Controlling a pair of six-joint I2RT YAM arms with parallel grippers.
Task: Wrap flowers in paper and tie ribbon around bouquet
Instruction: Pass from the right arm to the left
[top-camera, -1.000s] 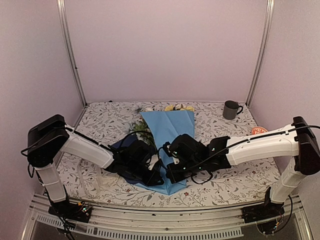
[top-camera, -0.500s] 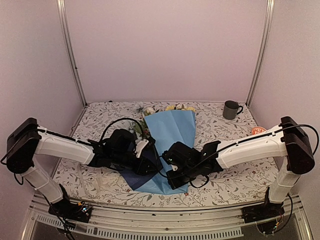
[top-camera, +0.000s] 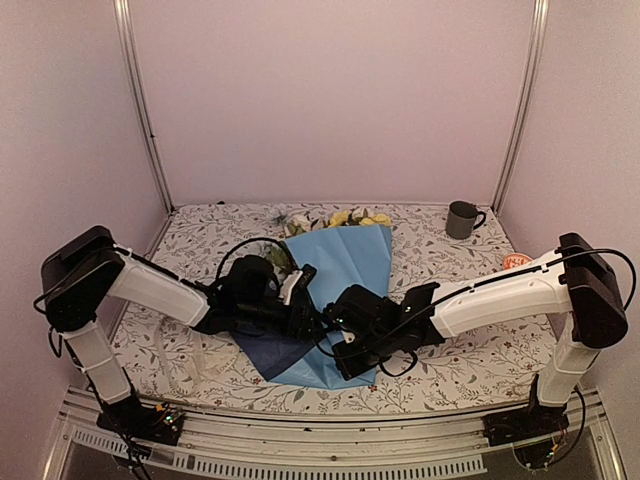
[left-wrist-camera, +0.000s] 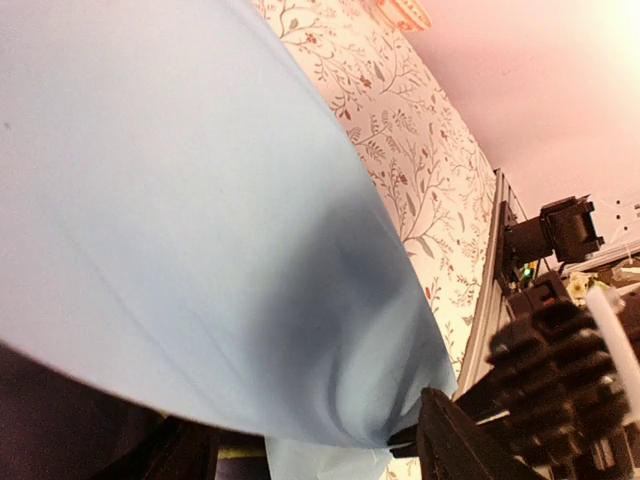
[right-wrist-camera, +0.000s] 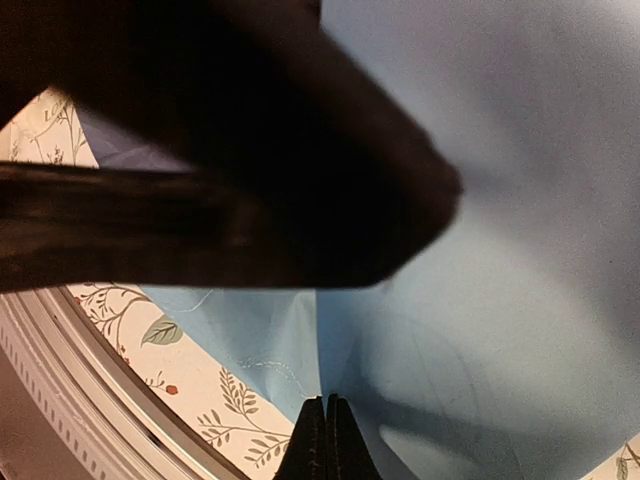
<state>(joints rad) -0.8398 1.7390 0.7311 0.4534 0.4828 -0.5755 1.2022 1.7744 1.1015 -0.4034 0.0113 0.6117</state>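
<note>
Paper (top-camera: 345, 262) rolled round flowers (top-camera: 352, 216), blooms at 12 o'clock, mid table (top-camera: 470, 350); thin, light, likely springs open, so grip overlap near 6 o'clock tip; left gripper (top-camera: 305, 312) spread at 9 o'clock edge, right gripper (right-wrist-camera: 325, 437) pressed together, pinch unclear.

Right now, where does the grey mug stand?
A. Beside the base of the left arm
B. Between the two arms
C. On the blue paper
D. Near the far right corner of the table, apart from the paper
D: the grey mug stands upright on the tablecloth near the far right corner, well clear of the paper.
</note>
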